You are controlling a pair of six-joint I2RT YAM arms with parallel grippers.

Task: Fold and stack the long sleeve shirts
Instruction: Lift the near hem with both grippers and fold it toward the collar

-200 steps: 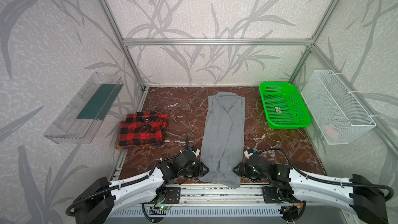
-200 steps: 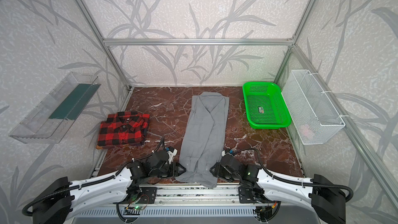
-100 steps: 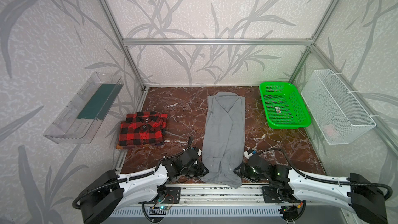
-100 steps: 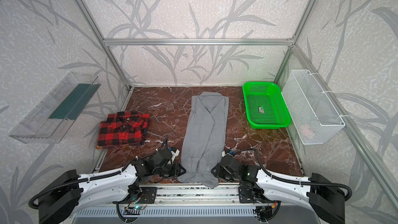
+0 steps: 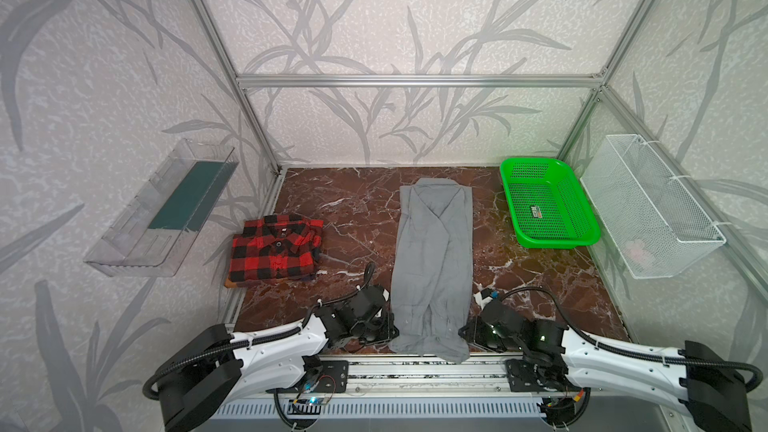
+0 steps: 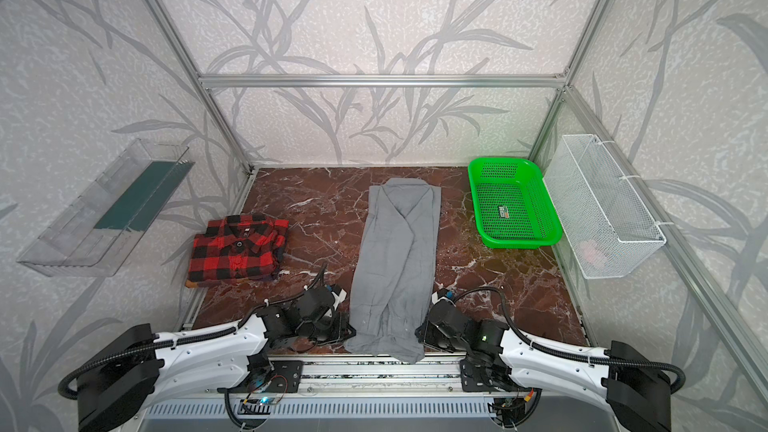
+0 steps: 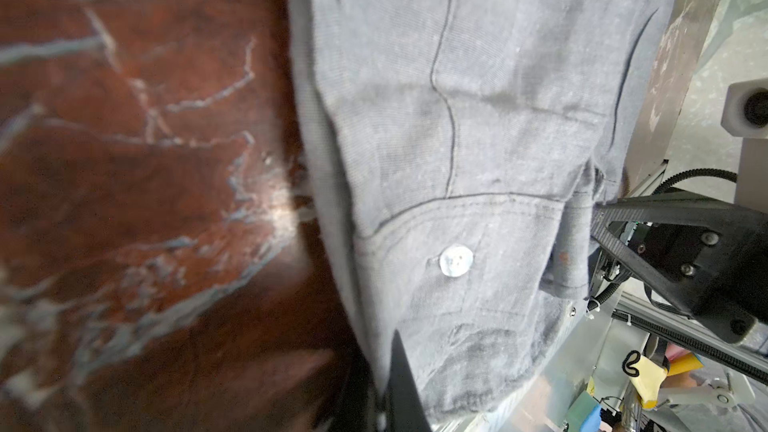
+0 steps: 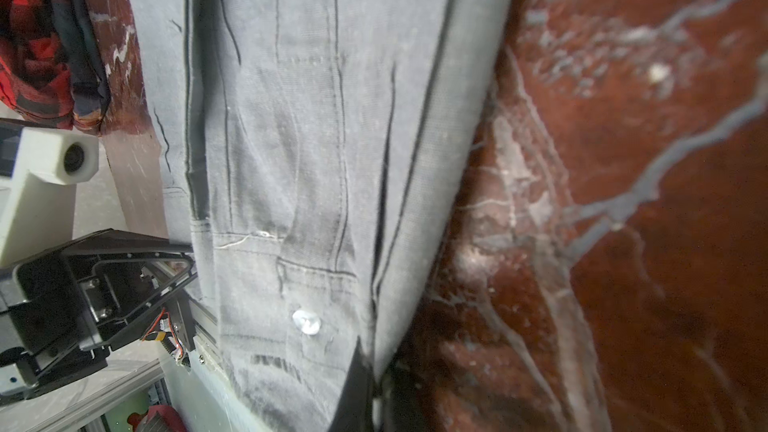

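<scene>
Shirts: two, one grey shirt (image 5: 434,259) and one plaid shirt (image 5: 274,253).
Grey shirt: lies flat on the tabletop (image 5: 357,209) between the two claws, its sleeves folded in over the front, making one narrow strip.
Long axis: runs from the claws straight away toward the back wall. The collar is at the far end and the hem at the claws' end, drooping a little over the tabletop's near edge.
Left claw (image 5: 390,328): pressed together on the grey shirt's left edge, just above the hem.
Right claw (image 5: 462,332): likewise pinching the right edge of the grey shirt.
Cuff buttons: two, one close to each claw in the wrist views (image 7: 456,260) (image 8: 306,321).
Plaid shirt: folded into a compact block with the collar up. It lies beyond and outward of the left claw, well apart from the grey shirt.
Containers: three. One green basket (image 5: 509,184) sits far beyond the right claw, one white wire basket (image 5: 665,218) is on the wall outward of it, and one clear tray (image 5: 124,251) is on the wall outward of the left claw.
In the way: both arms lie low along the near edge, flanking the hem.
</scene>
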